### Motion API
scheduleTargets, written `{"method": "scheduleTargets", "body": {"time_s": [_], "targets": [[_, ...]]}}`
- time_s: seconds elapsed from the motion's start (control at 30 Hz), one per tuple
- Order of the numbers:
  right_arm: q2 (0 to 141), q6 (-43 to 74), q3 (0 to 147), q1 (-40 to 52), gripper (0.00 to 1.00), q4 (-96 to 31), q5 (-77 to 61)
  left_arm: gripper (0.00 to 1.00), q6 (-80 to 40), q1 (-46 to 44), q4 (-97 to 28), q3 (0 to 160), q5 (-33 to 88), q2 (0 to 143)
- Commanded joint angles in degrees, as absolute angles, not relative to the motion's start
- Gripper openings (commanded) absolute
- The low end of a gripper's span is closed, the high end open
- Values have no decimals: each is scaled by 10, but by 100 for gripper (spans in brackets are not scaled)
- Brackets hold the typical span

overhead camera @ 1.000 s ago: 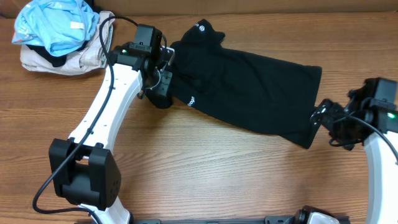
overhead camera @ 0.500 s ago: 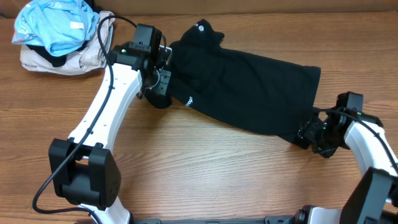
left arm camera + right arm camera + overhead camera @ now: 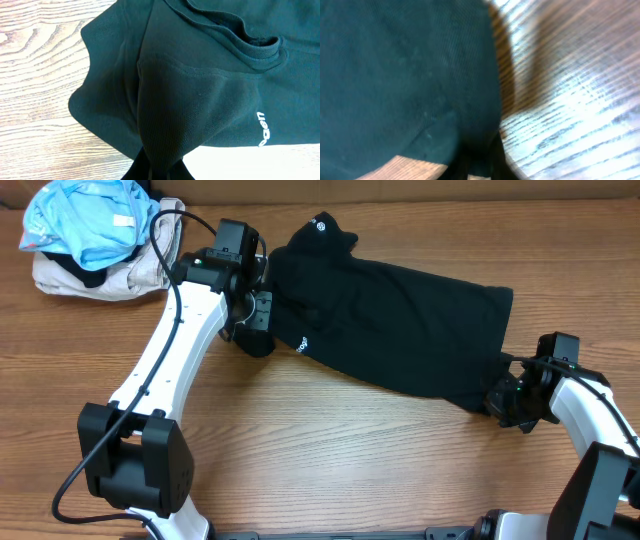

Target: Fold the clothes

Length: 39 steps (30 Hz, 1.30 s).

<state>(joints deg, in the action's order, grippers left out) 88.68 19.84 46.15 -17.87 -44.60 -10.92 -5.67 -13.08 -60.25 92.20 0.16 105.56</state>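
Nearest the robot's base, the bare wood of the table (image 3: 330, 450) fills the 6 o'clock side of the overhead view. At about 4 o'clock the right gripper (image 3: 507, 396) sits low against the hem corner of the black shirt (image 3: 400, 320). Its wrist view is blurred. Dark fabric runs down to the fingers at the bottom edge, with wood grain toward 3 o'clock, and I cannot tell whether the fingers are clenched on the cloth or only touching it. The shirt lies across the middle of the table as a long band. It slants from that hem at 4 o'clock up to its collar (image 3: 325, 232) near 12 o'clock and is mostly flat with a few creases. The white left arm (image 3: 165, 360) rises from 8 o'clock to the left gripper (image 3: 258, 318), which meets the shirt's sleeve side at about 10 o'clock. In its wrist view a tuft of fabric is drawn into a tight cone that vanishes between the fingers, so they are clenched on the shirt. A small white logo (image 3: 307, 344) lies just beside that gripper, at its 4 o'clock. Farthest off, in the 10 to 11 o'clock corner, a light blue garment (image 3: 90, 220) is heaped on a beige garment (image 3: 120, 275), well apart from the shirt.
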Motion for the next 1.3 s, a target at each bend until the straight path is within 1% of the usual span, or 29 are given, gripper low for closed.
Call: {"method": "scheduleTargets", "body": {"time_s": [0.0, 0.17, 0.33, 0.53, 0.8, 0.87, 0.9, 0.93, 0.97, 1.0, 1.03, 1.07, 1.1, 1.17, 1.2, 1.27], "targets": [[889, 202, 460, -176, 4, -450, -112, 4, -80, -126, -608, 936, -26, 1050], [889, 207, 460, -177, 4, -461, -112, 4, -100, -116, -672, 936, -81, 1050], [889, 207, 460, -177, 4, -466, -112, 4, -105, -85, -740, 936, -118, 1050], [888, 211, 463, -177, 4, -489, -117, 4, -103, -68, -750, 935, -111, 1050], [862, 195, 510, -177, 4, -578, -142, 4, -103, -69, -811, 935, -73, 1050], [853, 195, 530, -177, 16, -612, -142, 7, -103, -69, -833, 935, -72, 1050], [850, 195, 539, -177, 20, -627, -142, 10, -103, -69, -842, 935, -72, 1050], [848, 195, 550, -177, 23, -645, -145, 15, -103, -69, -852, 935, -72, 1050], [848, 195, 558, -177, 24, -660, -151, 21, -103, -69, -862, 935, -72, 1050], [848, 194, 569, -177, 24, -676, -160, 32, -103, -69, -872, 935, -72, 1050], [848, 188, 577, -177, 24, -690, -168, 49, -103, -69, -880, 935, -72, 1050], [848, 176, 590, -177, 25, -707, -179, 61, -103, -69, -889, 935, -72, 1050], [846, 171, 599, -177, 25, -719, -183, 69, -103, -69, -896, 935, -72, 1050], [835, 146, 628, -177, 31, -747, -183, 79, -103, -69, -909, 935, -76, 1050], [830, 137, 643, -177, 36, -758, -183, 81, -103, -69, -910, 935, -78, 1050], [817, 120, 675, -177, 49, -779, -183, 87, -103, -69, -910, 936, -79, 1050]]}}
